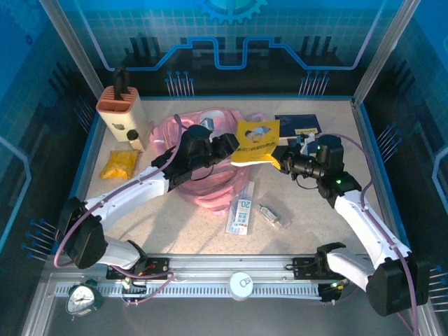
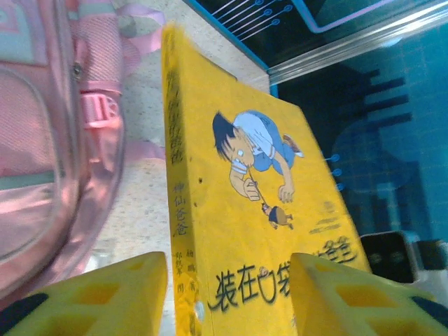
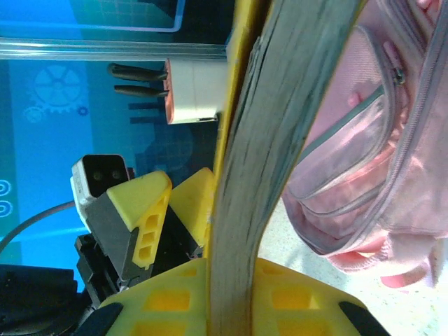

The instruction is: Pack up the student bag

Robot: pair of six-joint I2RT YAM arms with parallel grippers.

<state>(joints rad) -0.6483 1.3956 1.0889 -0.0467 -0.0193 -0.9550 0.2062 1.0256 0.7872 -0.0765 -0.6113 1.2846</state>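
One pink student bag (image 1: 213,196), lying mid-table under the left gripper (image 1: 229,145), left of the right gripper (image 1: 278,158). One yellow book (image 1: 257,140), edge clamped in the right gripper; left gripper spread wide, gripping nothing.

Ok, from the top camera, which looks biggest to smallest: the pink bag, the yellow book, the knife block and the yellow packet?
1. Pink bag, though the left arm hides part of it.
2. Knife block and yellow book: they look about alike, so no ranking.
3. Yellow packet, smallest.
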